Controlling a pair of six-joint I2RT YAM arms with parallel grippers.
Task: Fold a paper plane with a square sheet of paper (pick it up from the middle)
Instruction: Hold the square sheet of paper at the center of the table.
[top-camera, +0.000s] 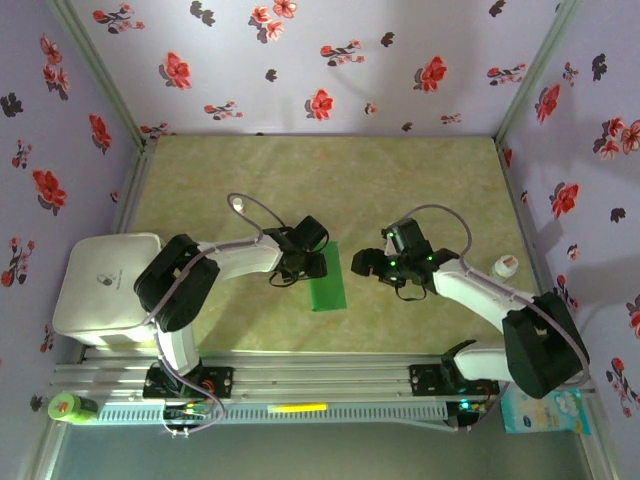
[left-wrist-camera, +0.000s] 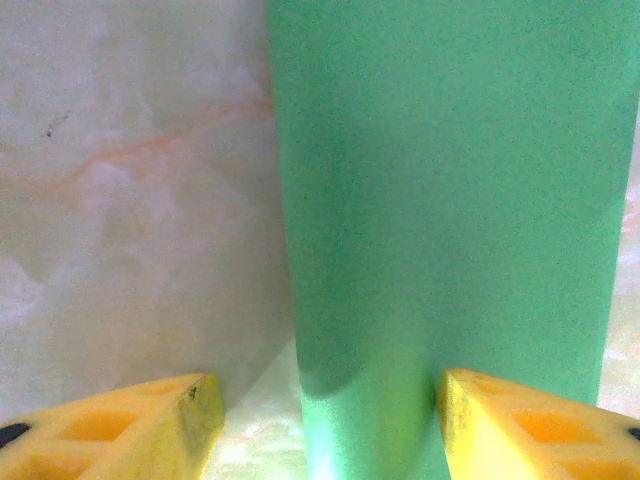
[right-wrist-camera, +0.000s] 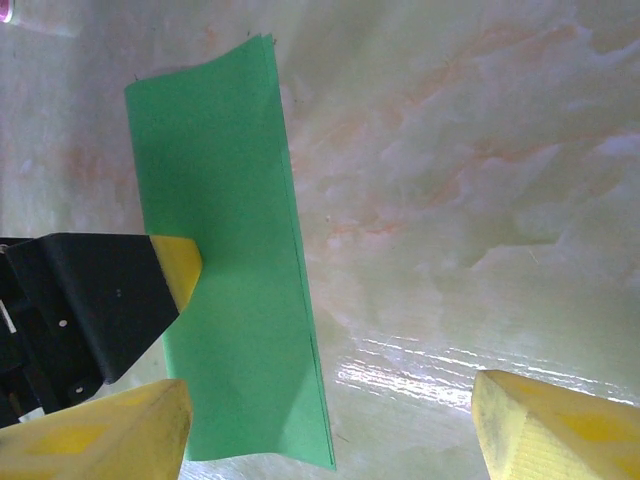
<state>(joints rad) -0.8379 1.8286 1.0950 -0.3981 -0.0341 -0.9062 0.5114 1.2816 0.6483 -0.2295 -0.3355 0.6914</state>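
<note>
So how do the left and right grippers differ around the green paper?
The left gripper reaches over the left edge of the paper; the right gripper stands beside its right edge. The left one's fingertip rests on the paper; the right one appears clear. Both are open.

The far half of the desk (top-camera: 320, 170) lies bare and open to either arm. At centre, the green paper (top-camera: 327, 285) fills the narrow gap between the 2 spread claws, left claw (top-camera: 313, 265) and right claw (top-camera: 362, 263). A white box (top-camera: 105, 285) crowds the left side. A small bottle (top-camera: 505, 266) stands near the right wall.
</note>
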